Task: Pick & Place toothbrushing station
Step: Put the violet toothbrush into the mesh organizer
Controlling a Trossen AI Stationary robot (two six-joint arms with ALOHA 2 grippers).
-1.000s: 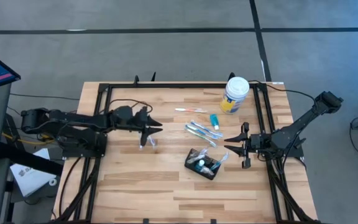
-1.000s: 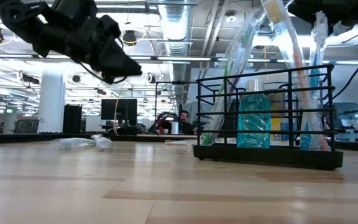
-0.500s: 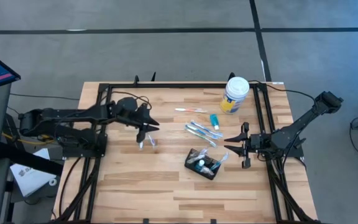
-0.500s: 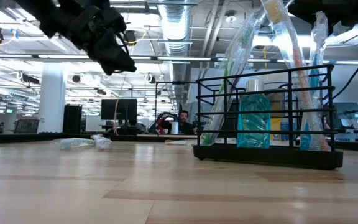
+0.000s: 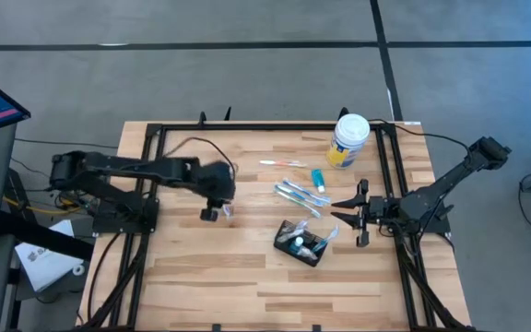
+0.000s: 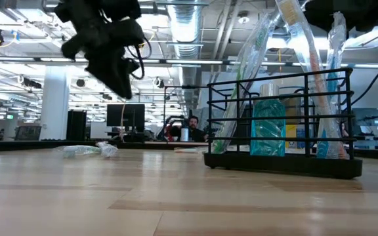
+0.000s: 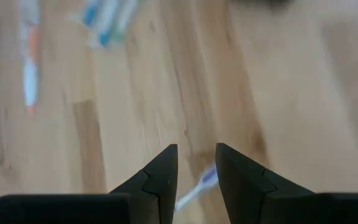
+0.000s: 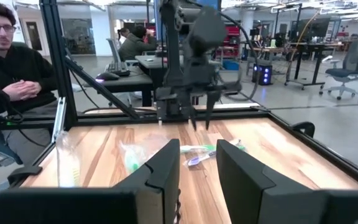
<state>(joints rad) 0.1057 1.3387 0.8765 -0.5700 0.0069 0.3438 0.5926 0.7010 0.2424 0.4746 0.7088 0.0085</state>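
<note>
The toothbrushing station (image 5: pixel 302 242), a small black wire rack with toothbrushes and a blue-green bottle in it, stands on the table right of centre; the low view shows the station (image 6: pixel 281 157) close up. My left gripper (image 5: pixel 211 214) hangs open, pointing down, high above a wrapped toothbrush (image 5: pixel 226 212) left of centre. In the left wrist view that toothbrush (image 7: pixel 197 185) shows below the gap of my left gripper (image 7: pixel 196 163). My right gripper (image 5: pixel 337 210) waits open and level just right of the station, nothing between its fingers (image 8: pixel 166 168).
A white-lidded tub (image 5: pixel 349 138) stands at the far right. Loose wrapped toothbrushes (image 5: pixel 298 194), a small blue tube (image 5: pixel 318 178) and one more brush (image 5: pixel 282 163) lie between tub and station. Black frame rails (image 5: pixel 150 157) run along the table's sides. A person (image 8: pixel 8 59) sits beyond the table.
My left gripper has tipped from nearly level to pointing steeply down and rolled at the wrist, drawing back a little toward the table's left and coming down above the wrapped toothbrush. Its finger gap looks unchanged. Nothing on the table has moved.
</note>
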